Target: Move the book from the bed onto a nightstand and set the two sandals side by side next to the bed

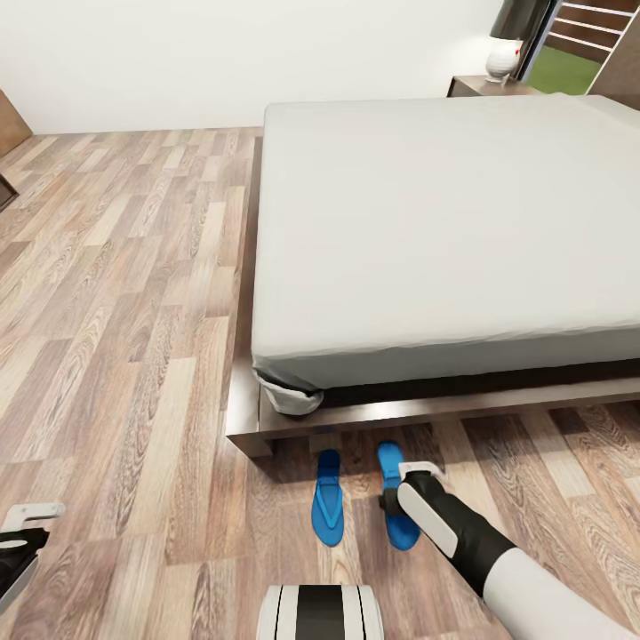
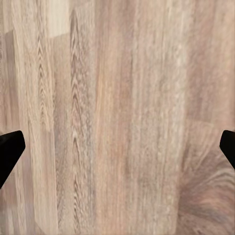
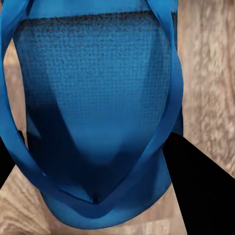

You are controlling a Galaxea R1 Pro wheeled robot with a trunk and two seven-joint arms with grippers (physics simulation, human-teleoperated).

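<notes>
Two right fingers (image 3: 196,191) straddle one blue sandal (image 3: 98,107), touching it

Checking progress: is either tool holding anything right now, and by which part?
Left tool holds nothing. Right tool straddles one sandal at its straps; a closed grip cannot be told.

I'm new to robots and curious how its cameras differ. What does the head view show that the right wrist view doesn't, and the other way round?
Head view alone: the bed with its grey mattress, a nightstand carrying a lamp, a second blue sandal lying beside the first, the left gripper low over bare floor, and the right arm reaching down.

Right wrist view alone: a close look at the sandal, its woven footbed texture and straps meeting in a V, with dark fingers either side.

Both share: that right-hand sandal and the wood-plank floor.
</notes>
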